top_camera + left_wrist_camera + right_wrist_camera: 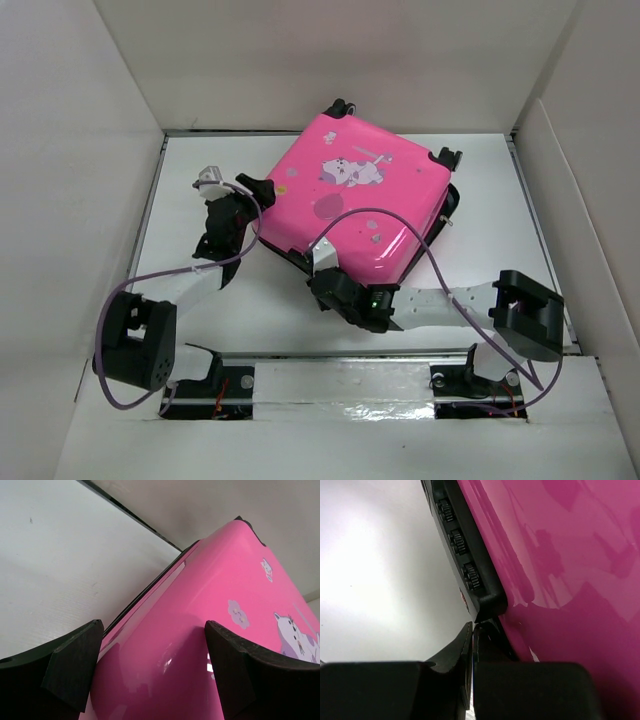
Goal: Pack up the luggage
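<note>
Two hands are meeting the small hot-pink hard-shell suitcase (355, 200), which is lying flat, printed shell upward, at an angle on the white bench (480, 235). The left hand (152, 665) is gaping wide, its dark fingers (70, 665) straddling the case's left corner. The right hand (472, 630) is pressing fully closed just beside the black dial lock (465, 565) on the near edge, seemingly pinching nothing.
</note>
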Controlling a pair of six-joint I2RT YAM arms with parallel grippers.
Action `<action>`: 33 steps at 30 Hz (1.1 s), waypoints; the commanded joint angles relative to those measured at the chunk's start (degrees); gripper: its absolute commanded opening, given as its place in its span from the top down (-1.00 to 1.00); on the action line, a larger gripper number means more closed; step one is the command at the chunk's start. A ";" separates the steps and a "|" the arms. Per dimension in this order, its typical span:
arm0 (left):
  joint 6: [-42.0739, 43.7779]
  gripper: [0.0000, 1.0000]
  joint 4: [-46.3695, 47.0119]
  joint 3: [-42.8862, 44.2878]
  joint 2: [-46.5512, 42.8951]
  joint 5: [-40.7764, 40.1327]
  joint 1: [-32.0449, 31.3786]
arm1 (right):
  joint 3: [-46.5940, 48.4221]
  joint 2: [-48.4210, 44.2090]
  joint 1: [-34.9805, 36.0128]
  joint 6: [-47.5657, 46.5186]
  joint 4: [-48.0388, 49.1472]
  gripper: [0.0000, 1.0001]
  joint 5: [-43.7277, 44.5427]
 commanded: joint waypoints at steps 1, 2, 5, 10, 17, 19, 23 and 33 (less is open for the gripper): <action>-2.43 -0.56 -7.78 2.41 -4.86 14.26 -7.75 | 4.54 -1.55 2.12 0.19 22.67 1.00 -14.88; -2.25 -0.56 -7.69 2.76 -5.31 14.16 -7.75 | 4.09 -2.16 2.12 0.36 23.20 1.00 -15.23; -0.93 -0.56 -8.47 5.30 -5.32 14.94 -7.75 | 6.10 -0.60 0.98 0.98 24.44 1.00 -19.71; 1.44 -0.59 -8.74 8.65 -4.44 23.29 -3.19 | 13.57 5.55 -0.07 1.06 27.77 1.00 -24.79; 4.17 -0.65 -7.44 9.44 -3.74 24.35 0.08 | 15.08 4.44 -0.08 2.82 31.55 1.00 -34.83; 3.91 -0.68 -7.77 9.62 -4.08 22.61 0.68 | 10.17 1.45 -0.07 2.74 31.47 1.00 -34.66; 2.50 -0.70 -8.48 7.34 -6.72 16.29 1.31 | -5.81 -11.46 -1.64 2.82 28.40 1.00 -29.83; 1.17 -0.58 -9.08 -7.24 -15.68 8.81 -1.23 | -24.65 -52.24 -16.76 5.29 1.17 1.00 -27.82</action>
